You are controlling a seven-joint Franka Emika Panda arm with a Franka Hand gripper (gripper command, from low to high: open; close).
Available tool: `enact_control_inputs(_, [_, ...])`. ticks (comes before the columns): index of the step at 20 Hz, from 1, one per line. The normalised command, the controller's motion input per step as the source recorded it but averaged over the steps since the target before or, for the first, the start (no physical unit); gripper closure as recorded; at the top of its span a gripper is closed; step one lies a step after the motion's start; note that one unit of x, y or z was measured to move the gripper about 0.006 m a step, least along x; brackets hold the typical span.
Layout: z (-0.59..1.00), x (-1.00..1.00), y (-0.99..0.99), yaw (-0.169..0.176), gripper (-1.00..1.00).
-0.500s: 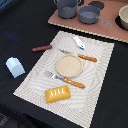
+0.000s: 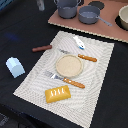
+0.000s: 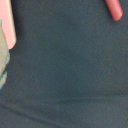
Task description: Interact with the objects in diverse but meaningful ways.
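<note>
Exterior view, surveyed near to far, with the round plate [image 2: 68,65] as clock centre.

The yellow-orange bread loaf [image 2: 57,93] lay at 7 o'clock on the striped placemat [image 2: 35,80], nearest the camera. The orange-handled fork [image 2: 65,80] lay just beside the plate at 6 o'clock. The pale blue house-shaped carton [image 2: 15,66] stood upright off the mat at 9 o'clock, on the dark tabletop [image 2: 20,30]. The orange-handled knife [image 2: 80,56] lay at 1 o'clock. The thin sausage [image 2: 42,48] lay at 10 o'clock, at the mat's far edge towards the exterior view's left. Its long axis ran roughly 9 to 3, with the 3 o'clock end slightly farther off. The small white piece [image 2: 79,42] lay at 12 to 1 o'clock on the mat. Two grey pots [image 2: 67,7] stood farthest off, on a brown board [image 2: 115,30].

Only the gripper's tip appeared in the exterior view, at the top edge. The wrist view showed no fingers, so the gripper's state, released or clenched, could not be told.

The wrist view showed mostly bare dark tabletop. One rounded end of the sausage [image 3: 114,9] sat at a corner of it, and an unidentified pale pink strip [image 3: 9,30] at the opposite edge.

Judgement: the hand hung over open table close to the sausage but off its end. Any grasp would call for centring on the sausage and closing across its long axis.
</note>
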Motion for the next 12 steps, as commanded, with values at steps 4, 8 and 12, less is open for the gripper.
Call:
enact_control_inputs(4, [-0.57, -0.12, -0.65, 0.027, -1.0])
enact_control_inputs(8, [-0.48, -0.16, -0.23, 0.101, -1.0])
enact_control_inputs(12, [-0.25, -0.01, -0.02, 0.157, -1.0])
